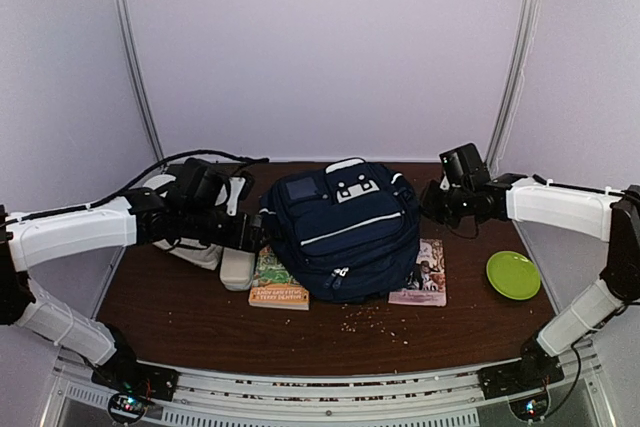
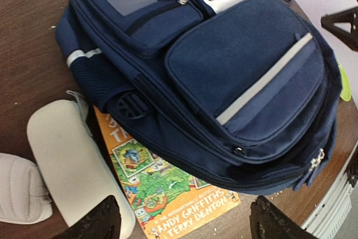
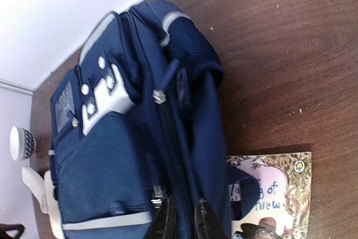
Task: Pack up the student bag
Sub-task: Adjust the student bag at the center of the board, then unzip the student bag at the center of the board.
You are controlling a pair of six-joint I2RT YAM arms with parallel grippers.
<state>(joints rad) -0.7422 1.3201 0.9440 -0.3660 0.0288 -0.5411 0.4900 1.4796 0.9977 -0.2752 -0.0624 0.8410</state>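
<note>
Your student bag [image 1: 345, 227] is lying flat in the middle of the bench [image 1: 200, 317], front pocket facing up and its white buckled patch pointing toward the back wall. It is resting partly on two books: an orange picture book [image 2: 173, 194] is sticking out from under its left edge, and a pink-toned book [image 1: 425, 277] is showing under its right edge.

A pale oblong case [image 2: 67, 160] is lying just beside the orange book, touching its left edge, with a white padded pouch [image 2: 17, 188] farther left. A green plate [image 1: 513, 275] is sitting well apart from the bag on the right, and crumbs [image 1: 375, 319] are lying scattered in front of the bag.

Your left tool [image 2: 184, 205] is hovering at the bag's left side with its fingers standing wide apart, gripping nothing. Your right tool [image 3: 182, 211] is sitting against the bag's right side near a zip line, its fingers drawn together. You cannot tell whether it is pinching a zip pull or fabric there.
</note>
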